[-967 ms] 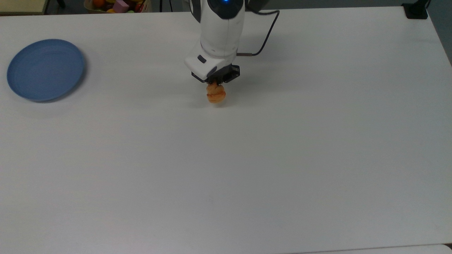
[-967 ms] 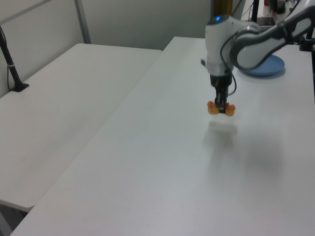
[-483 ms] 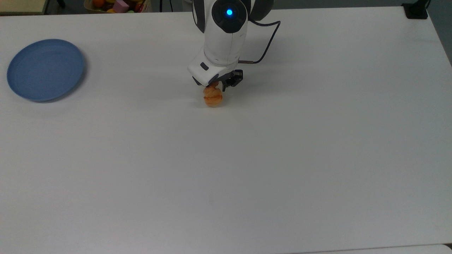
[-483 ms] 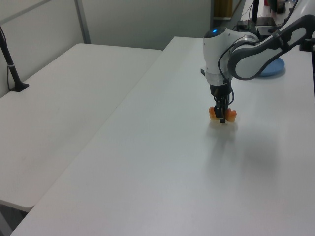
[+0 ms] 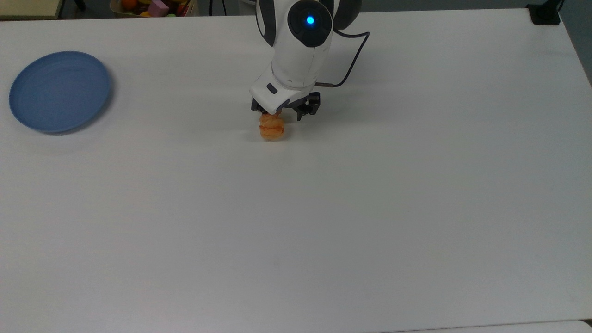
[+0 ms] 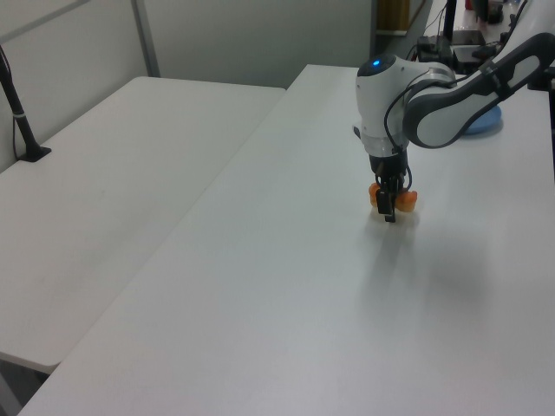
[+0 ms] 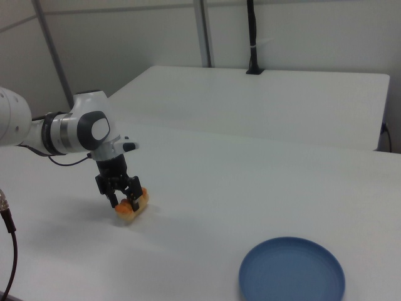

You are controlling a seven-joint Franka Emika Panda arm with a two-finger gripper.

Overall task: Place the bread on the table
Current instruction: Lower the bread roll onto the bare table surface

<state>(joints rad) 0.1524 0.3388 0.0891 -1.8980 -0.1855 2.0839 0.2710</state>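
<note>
The bread is a small golden-orange lumpy loaf resting on the white table just in front of the arm. My gripper points straight down over it, its fingers shut on the bread across its narrow middle. In the left view the bread sticks out on both sides of the gripper. In the right view the gripper straddles the bread, which touches the table.
A round blue plate lies far off at the top view's left, with nothing on it. A black cable loops behind the arm. A box of colourful toys sits past the far edge. A second white table stands beside this one.
The gripper has come down with the bread, which hung above the table a second ago and now touches the surface. The bread also shifted slightly to the top view's left.
</note>
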